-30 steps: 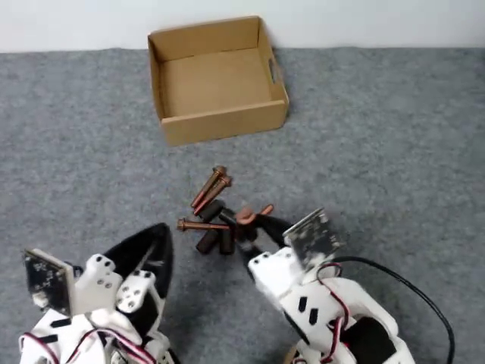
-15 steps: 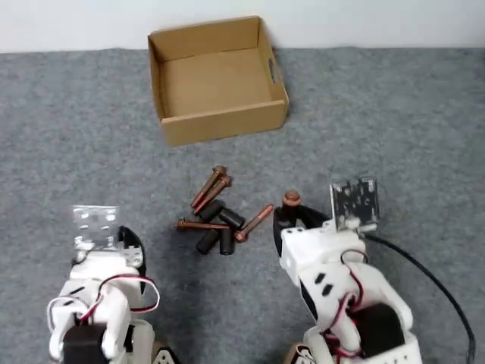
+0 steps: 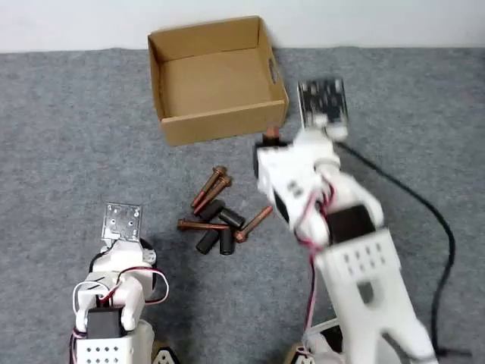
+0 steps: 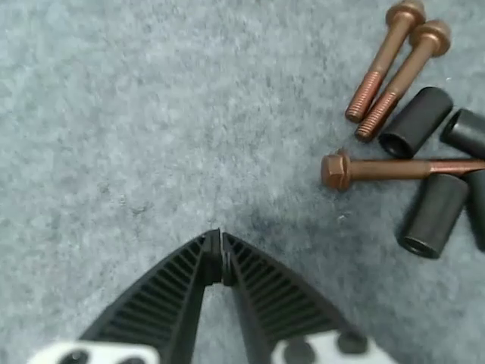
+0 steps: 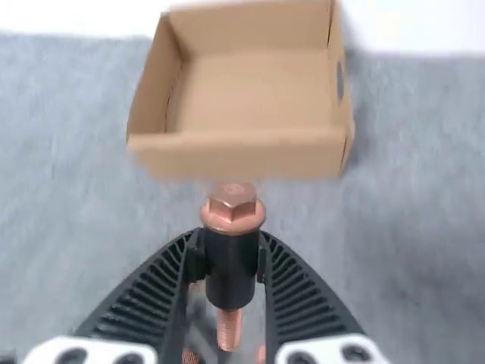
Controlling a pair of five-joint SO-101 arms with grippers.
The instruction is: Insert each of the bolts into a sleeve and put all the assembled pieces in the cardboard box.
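Observation:
The open cardboard box (image 3: 216,76) stands at the back of the grey mat. My right gripper (image 5: 229,246) is shut on a black sleeve (image 5: 229,273) with a copper bolt (image 5: 233,207) through it. It is held upright in the air just short of the box's front wall (image 5: 239,155). In the high view this assembled piece (image 3: 270,136) sits by the box's near right corner. Loose bolts (image 3: 211,187) and black sleeves (image 3: 216,227) lie in a pile mid-mat. My left gripper (image 4: 220,252) is shut on nothing, over bare mat beside a lying bolt (image 4: 394,168) and sleeves (image 4: 432,216).
One more bolt (image 3: 254,224) lies at the pile's right edge, below the right arm (image 3: 333,220). That arm's black cable (image 3: 424,220) runs down the right side. The left arm (image 3: 114,288) sits at the front left. A white wall edges the mat behind the box.
The right arm has lifted the bolt-and-sleeve piece off the pile and carried it back toward the box. The left arm has come down low beside the pile.

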